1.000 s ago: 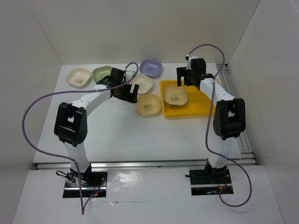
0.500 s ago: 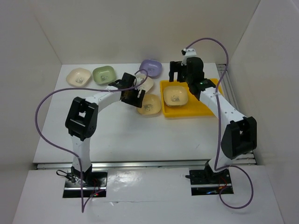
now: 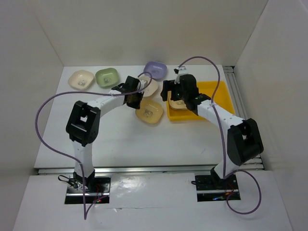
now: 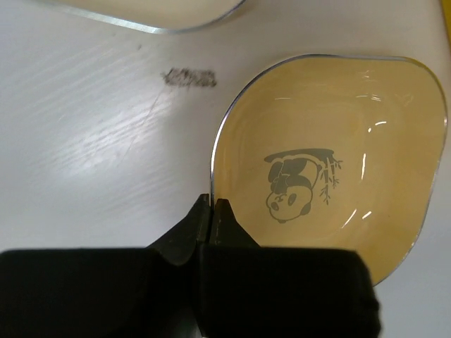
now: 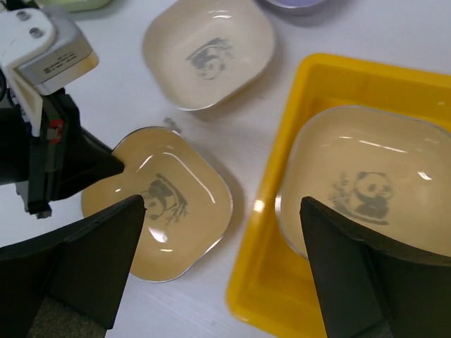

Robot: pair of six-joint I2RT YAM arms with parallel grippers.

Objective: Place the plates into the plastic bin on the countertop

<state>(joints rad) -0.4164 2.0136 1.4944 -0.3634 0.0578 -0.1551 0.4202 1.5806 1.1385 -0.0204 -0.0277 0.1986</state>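
Observation:
A yellow plate (image 3: pixel 150 111) (image 4: pixel 331 162) (image 5: pixel 158 204) with a panda print lies on the white countertop (image 3: pixel 120 139), just left of the plastic bin (image 3: pixel 220 94) (image 5: pixel 338 77). My left gripper (image 3: pixel 134 100) (image 4: pixel 211 201) is shut on this plate's left rim, one finger inside and one outside. My right gripper (image 3: pixel 168 91) (image 5: pixel 222 204) hangs open above the bin's left wall, holding nothing. A cream plate (image 5: pixel 366 190) sits inside the bin, largely hidden by the right arm in the top view.
A cream plate (image 3: pixel 148 86) (image 5: pixel 209 53) lies just behind the yellow one. A lavender plate (image 3: pixel 155 70), a green plate (image 3: pixel 107 76) and another cream plate (image 3: pixel 81 79) stand along the back. White walls close in three sides.
My left gripper has shut on the yellow plate's rim, and the plate has shifted slightly toward the front. The right arm has swung left from over the bin to its left wall.

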